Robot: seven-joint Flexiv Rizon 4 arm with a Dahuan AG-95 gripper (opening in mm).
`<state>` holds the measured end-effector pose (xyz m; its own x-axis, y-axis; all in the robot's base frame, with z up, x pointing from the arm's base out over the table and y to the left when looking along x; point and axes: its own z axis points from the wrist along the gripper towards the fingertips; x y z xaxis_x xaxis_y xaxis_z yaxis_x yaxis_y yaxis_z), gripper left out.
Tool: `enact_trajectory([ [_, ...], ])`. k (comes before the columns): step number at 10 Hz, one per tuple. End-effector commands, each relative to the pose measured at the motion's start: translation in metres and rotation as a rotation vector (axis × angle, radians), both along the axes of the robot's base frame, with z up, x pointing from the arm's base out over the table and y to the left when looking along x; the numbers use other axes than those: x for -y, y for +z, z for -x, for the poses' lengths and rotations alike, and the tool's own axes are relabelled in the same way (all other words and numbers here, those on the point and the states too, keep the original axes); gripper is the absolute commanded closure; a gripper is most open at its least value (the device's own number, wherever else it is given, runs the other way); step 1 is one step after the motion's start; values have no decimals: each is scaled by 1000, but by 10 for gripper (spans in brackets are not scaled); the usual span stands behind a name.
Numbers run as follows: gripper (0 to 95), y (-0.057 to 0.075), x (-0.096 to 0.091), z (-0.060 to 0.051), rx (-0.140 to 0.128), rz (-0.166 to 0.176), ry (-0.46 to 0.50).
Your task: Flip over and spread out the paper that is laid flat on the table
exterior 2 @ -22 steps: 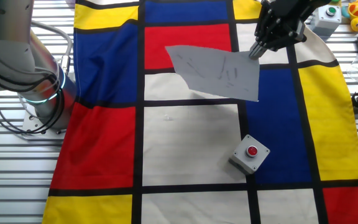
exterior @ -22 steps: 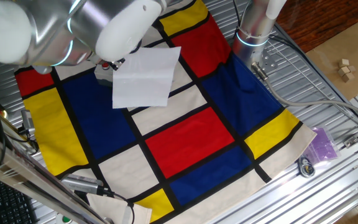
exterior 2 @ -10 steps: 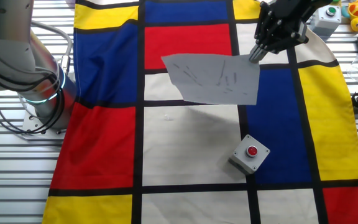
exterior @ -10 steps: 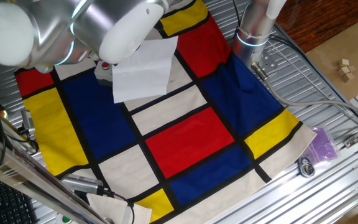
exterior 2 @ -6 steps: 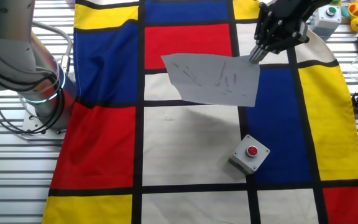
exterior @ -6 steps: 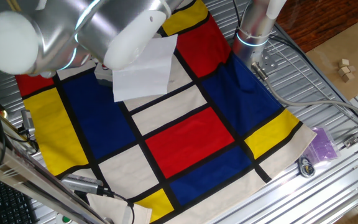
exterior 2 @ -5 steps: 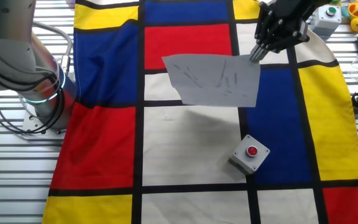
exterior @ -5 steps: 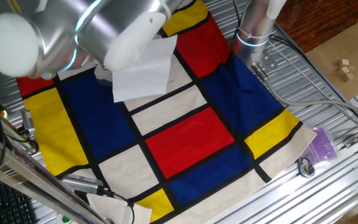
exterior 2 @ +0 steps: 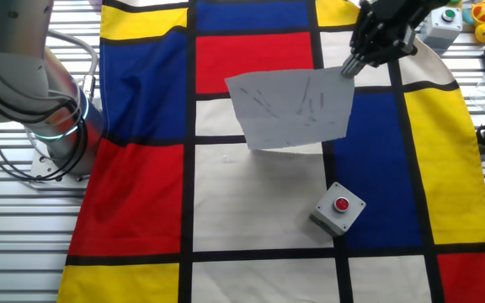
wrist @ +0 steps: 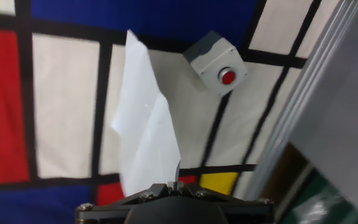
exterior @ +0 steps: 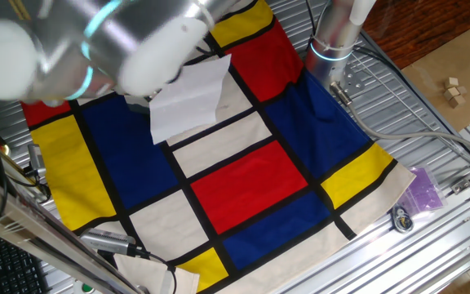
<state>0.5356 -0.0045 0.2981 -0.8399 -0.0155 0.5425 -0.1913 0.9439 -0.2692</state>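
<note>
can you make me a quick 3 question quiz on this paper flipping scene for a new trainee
1. True or false: the paper lies flat on the cloth.
2. Multiple choice: where does the gripper hold the paper in the other fixed view? A) its upper right corner B) its lower left corner C) the middle of its bottom edge
3. Fill in: the grey box near the paper has a ____ button on top.

Key:
1. False. It hangs lifted from one corner, and its shadow falls on the cloth below.
2. A
3. red
</note>
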Motion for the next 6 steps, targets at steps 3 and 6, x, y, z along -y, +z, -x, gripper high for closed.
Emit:
enact_trajectory([
  [3, 950, 2, -6, -12, -12, -47, -84],
  [6, 950, -3, -6, -13, 0, -68, -102],
])
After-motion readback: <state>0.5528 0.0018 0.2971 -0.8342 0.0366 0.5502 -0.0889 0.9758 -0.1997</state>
